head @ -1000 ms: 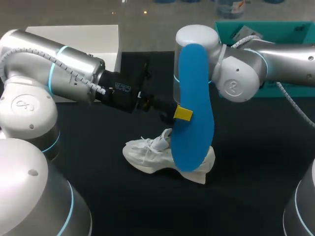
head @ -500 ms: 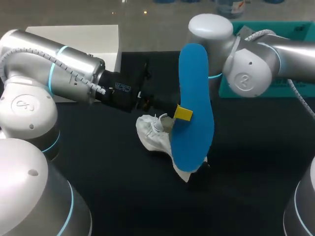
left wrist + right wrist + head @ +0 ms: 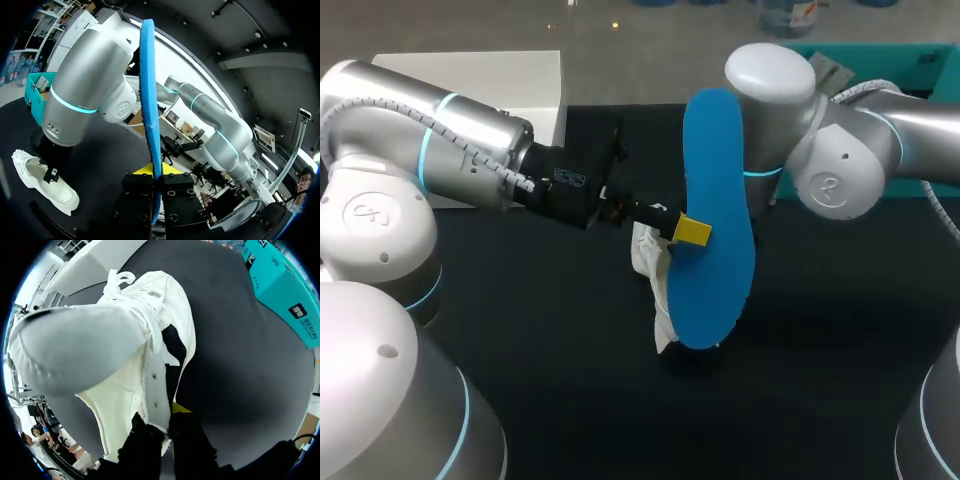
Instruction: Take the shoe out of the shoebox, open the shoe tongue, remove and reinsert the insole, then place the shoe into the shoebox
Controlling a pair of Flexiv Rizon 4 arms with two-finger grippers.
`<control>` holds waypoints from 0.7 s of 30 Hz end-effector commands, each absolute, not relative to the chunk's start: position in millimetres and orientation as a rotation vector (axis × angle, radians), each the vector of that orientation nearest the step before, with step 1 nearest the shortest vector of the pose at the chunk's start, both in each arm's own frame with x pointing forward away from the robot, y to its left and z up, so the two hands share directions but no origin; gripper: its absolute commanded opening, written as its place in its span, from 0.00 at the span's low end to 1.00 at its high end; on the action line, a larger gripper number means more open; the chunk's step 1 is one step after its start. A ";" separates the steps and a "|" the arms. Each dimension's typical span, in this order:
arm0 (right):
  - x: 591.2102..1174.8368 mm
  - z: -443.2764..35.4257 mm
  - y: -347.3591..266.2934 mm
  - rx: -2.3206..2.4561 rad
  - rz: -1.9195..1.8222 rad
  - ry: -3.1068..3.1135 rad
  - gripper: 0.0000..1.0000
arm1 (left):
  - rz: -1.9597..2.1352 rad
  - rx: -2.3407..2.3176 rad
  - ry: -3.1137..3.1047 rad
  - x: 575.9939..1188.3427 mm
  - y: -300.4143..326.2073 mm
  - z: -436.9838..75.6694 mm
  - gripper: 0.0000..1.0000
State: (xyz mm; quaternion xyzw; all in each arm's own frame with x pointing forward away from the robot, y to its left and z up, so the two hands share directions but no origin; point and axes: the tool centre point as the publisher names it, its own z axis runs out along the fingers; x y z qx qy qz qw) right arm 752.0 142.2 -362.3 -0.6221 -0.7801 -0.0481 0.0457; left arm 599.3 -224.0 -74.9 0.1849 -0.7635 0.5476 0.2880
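Shoe (image 3: 655, 285), white and laced, is held tilted at centre of black table (image 3: 520, 350), its side wall pinched by right gripper (image 3: 167, 425). Blue insole (image 3: 715, 180) is clamped upright by left gripper (image 3: 682, 232). Teal shoebox (image 3: 880, 60) sits at 2 o'clock.

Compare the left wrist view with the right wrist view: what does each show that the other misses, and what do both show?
Only the left wrist view shows the blue insole, edge-on, clamped in the left gripper, and the right arm. Only the right wrist view shows the white shoe close up, with its laces and its eyelet edge pinched in the right gripper. Both show the shoe, the teal shoebox and the black table.
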 end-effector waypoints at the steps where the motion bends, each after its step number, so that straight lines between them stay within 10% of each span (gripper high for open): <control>1: 743.4 -355.1 140.1 -2.032 -0.129 -2.326 0.00 | 1.466 0.493 -2.037 598.8 -224.1 -76.0 0.00; 21: 756.1 -386.7 155.3 -1.939 -0.151 -2.337 0.00 | 1.466 0.493 -2.037 598.8 -224.1 -76.0 0.00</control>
